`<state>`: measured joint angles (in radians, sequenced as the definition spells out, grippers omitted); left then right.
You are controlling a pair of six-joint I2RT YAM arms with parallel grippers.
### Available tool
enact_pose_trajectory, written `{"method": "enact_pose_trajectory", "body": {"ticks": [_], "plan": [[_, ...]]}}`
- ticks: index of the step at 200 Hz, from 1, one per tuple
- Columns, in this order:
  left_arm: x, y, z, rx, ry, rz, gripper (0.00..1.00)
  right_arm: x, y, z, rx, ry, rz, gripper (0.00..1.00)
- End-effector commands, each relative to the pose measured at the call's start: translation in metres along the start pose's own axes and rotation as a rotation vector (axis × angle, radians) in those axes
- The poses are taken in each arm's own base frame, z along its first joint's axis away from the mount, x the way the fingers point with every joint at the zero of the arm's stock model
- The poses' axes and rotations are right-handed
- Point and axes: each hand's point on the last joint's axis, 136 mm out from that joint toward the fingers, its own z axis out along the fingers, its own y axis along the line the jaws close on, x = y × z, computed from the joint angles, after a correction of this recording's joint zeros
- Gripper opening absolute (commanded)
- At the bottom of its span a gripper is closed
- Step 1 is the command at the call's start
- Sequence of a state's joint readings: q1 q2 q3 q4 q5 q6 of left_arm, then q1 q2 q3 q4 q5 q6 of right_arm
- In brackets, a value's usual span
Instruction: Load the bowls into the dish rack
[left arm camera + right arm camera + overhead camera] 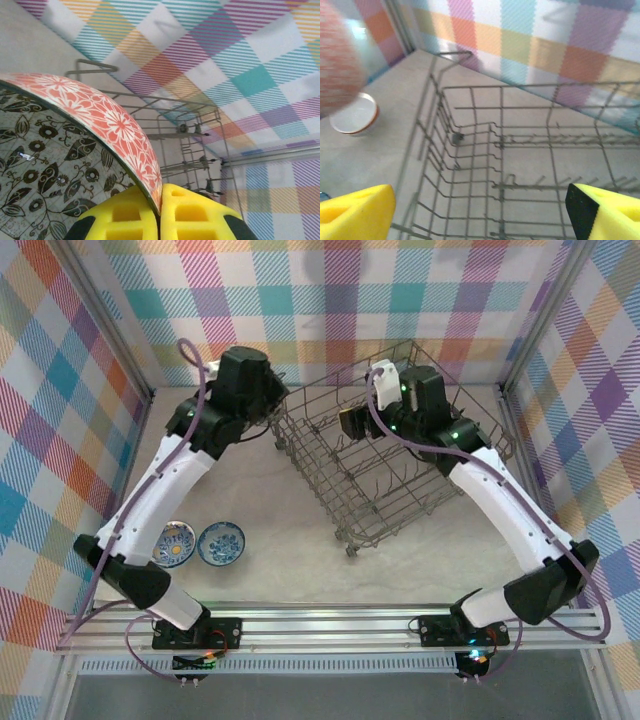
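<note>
Left end effector (161,215) is pinching a red-flowered bowl (100,115) by the rim
Right end effector (480,215) is hanging wide open over the dish rack (501,145) (white bowl (354,117) sitting just outside it).

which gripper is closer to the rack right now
Right. The right gripper hangs open over the rack, above its inside, while the left gripper sits just outside its left corner, shut on a bowl.

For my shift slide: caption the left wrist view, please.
Left tool shut on the rim of a red floral bowl, dish rack beyond.
</note>
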<state>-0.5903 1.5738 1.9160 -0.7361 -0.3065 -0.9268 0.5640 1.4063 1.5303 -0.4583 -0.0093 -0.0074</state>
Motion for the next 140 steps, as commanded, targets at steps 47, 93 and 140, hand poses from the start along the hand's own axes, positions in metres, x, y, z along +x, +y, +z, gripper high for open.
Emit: {"method": "enact_pose_trajectory", "body": {"ticks": [47,93,140], "plan": [[-0.008,-0.064,-0.001,0.143,-0.053,-0.029,0.00,-0.029,0.041,0.008,-0.172,-0.142,0.022,0.81],[0.002,-0.073,0.010,0.153,-0.026,-0.062,0.00,-0.034,0.055,0.024,-0.192,-0.164,0.048,0.73],[0.009,-0.079,0.024,0.156,-0.002,-0.115,0.00,-0.040,0.050,0.048,-0.094,-0.256,0.103,0.62]]}}
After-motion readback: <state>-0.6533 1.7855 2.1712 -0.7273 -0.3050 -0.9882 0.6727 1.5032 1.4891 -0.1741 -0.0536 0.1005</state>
